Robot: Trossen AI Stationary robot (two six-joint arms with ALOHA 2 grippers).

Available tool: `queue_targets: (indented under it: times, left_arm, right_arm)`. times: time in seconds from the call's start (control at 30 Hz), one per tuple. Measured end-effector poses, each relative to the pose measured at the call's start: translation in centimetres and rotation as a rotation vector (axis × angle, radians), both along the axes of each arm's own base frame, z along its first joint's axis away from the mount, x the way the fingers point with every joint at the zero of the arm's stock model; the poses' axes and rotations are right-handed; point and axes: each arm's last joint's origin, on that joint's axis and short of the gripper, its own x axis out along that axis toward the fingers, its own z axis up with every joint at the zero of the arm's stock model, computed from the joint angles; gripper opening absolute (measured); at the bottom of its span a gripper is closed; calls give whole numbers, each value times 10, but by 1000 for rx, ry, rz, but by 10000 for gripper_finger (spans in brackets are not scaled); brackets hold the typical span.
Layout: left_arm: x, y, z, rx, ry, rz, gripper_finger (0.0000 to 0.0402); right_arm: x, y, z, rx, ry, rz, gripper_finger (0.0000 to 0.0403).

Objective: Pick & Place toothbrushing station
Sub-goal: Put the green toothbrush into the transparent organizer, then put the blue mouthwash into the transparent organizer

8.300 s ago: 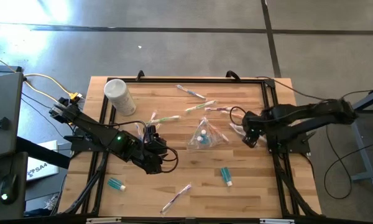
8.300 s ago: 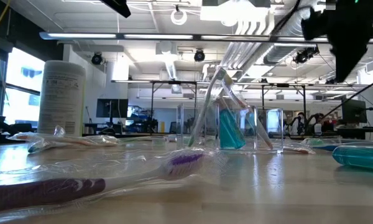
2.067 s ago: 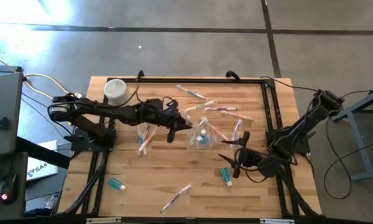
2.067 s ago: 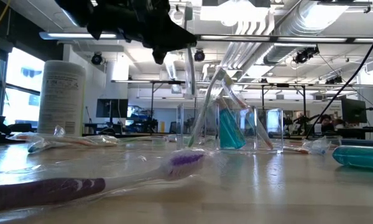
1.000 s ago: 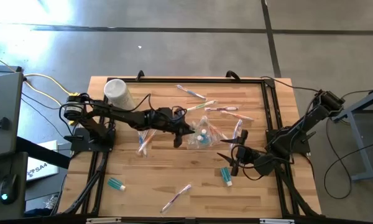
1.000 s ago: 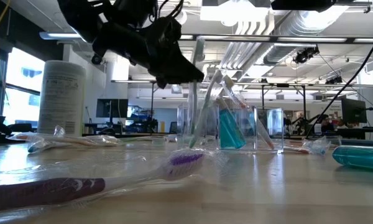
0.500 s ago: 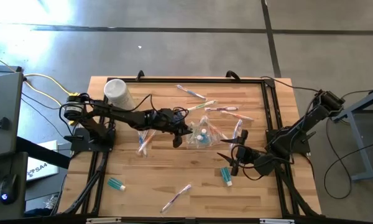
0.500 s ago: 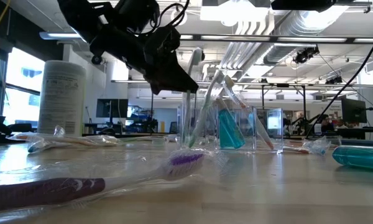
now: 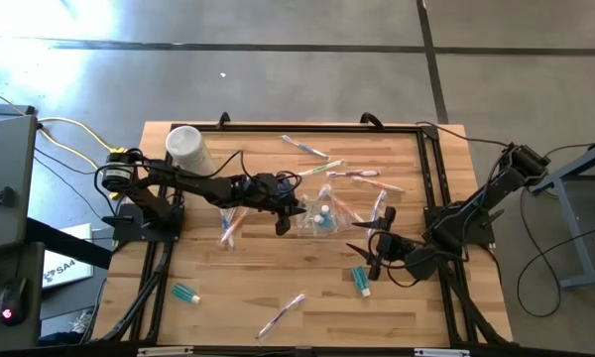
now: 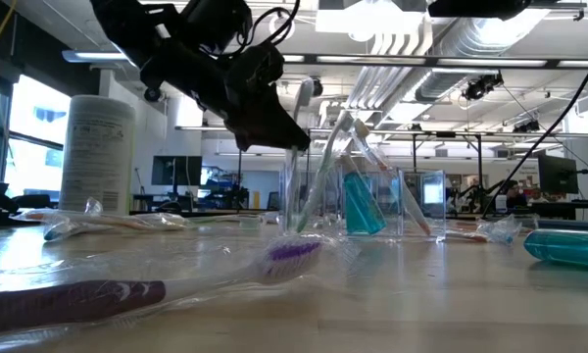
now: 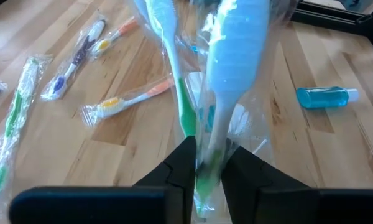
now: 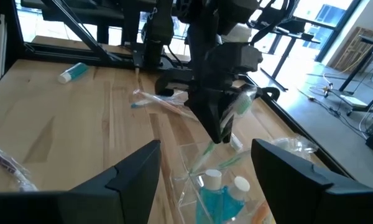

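Note:
The toothbrushing station, a clear boxy holder (image 9: pixel 322 216) (image 10: pixel 372 201) (image 12: pixel 217 180), stands mid-table with blue bottles and leaning toothbrushes in it. My left gripper (image 9: pixel 286 216) (image 10: pixel 292 142) (image 11: pixel 208 174) reaches in from the table's left to the holder's left end, shut on a plastic-wrapped toothbrush (image 10: pixel 296 186) (image 11: pixel 227 81). My right gripper (image 9: pixel 372 253) (image 12: pixel 205 155) waits part open and empty, nearer the front right of the holder. My left gripper pinches the wrapped toothbrush's shaft (image 11: pixel 205 165) between its two fingers, below the brush head (image 10: pixel 304 93). The fingers come from the table's left, slanting down, and lie across the brush. The brush stands nearly upright; its lower end (image 10: pixel 292 227) is at the holder's left wall, inside or outside I cannot tell.
A white cylindrical tub (image 9: pixel 188 151) (image 10: pixel 96 152) stands at the far left. Wrapped toothbrushes lie scattered (image 9: pixel 302 147) (image 9: pixel 230 223) (image 9: pixel 281 315), one close to the low camera (image 10: pixel 127 289). Two small blue bottles (image 9: pixel 185 294) (image 9: pixel 361 281) lie near the front.
My left gripper has moved across and down to the holder's left end. The wrapped toothbrush, lying flat on the table before, is now held nearly upright at the holder's left end. My right gripper has moved across and up.

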Motion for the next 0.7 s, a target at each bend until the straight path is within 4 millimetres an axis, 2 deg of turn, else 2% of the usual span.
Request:
queue_targets:
  times: [0.23, 0.4, 0.53, 0.7]
  left_arm:
    - [0, 0, 0, 1, -1, 1, 175]
    - [0, 0, 0, 1, -5, 1, 235]
    - [-3, 0, 2, -2, 13, -2, 248]
    - [-17, -6, 23, -8, 117, -20, 248]
  right_arm:
    - [-3, -1, -7, 33, 62, 22, 243]
    - [-3, 3, -11, 98, 132, 157, 243]
    - [-3, 5, -12, 133, 163, 232, 243]
    - [-3, 6, -12, 141, 172, 246, 243]
